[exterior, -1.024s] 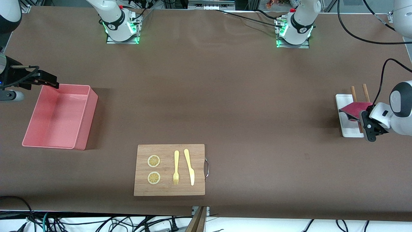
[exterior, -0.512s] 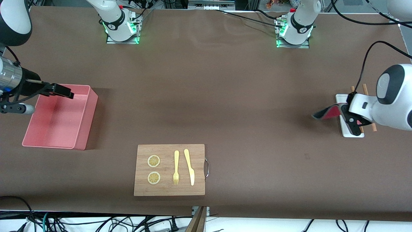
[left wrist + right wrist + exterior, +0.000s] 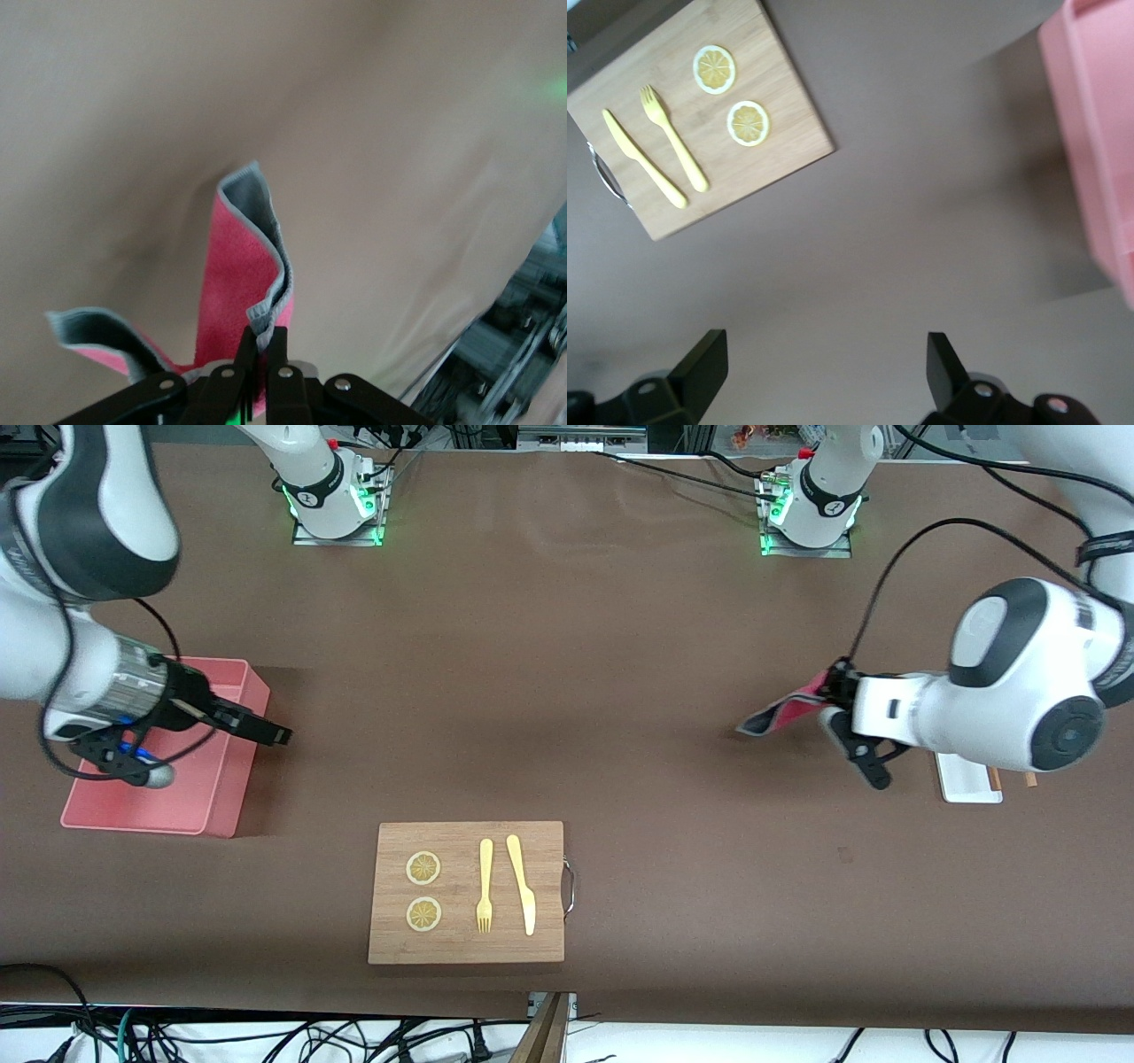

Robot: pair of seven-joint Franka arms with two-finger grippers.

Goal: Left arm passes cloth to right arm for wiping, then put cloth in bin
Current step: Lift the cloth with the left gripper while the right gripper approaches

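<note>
Left gripper (image 3: 828, 691), right of frame over bare tabletop (image 3: 567, 691): fingers pinching cloth (image 3: 784, 710). Right gripper (image 3: 266, 732), left of frame at bin (image 3: 235, 766) edge: fingers spread, empty.

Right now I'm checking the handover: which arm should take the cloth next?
Likely the right arm: the right gripper is open and empty at the bin's edge, while the left gripper, shut on the cloth, carries it over bare table.

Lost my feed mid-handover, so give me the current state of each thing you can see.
Magenta-and-grey cloth: pinched, hanging in the air over bare table.
Left gripper: shut on the cloth.
Right gripper: open, empty, over the bin's edge.
Salmon-pink plastic bin: empty.
Wooden cutting board: flat, carrying lemon slices, fork, knife.
Small white tray: partly hidden by the left arm.
</note>
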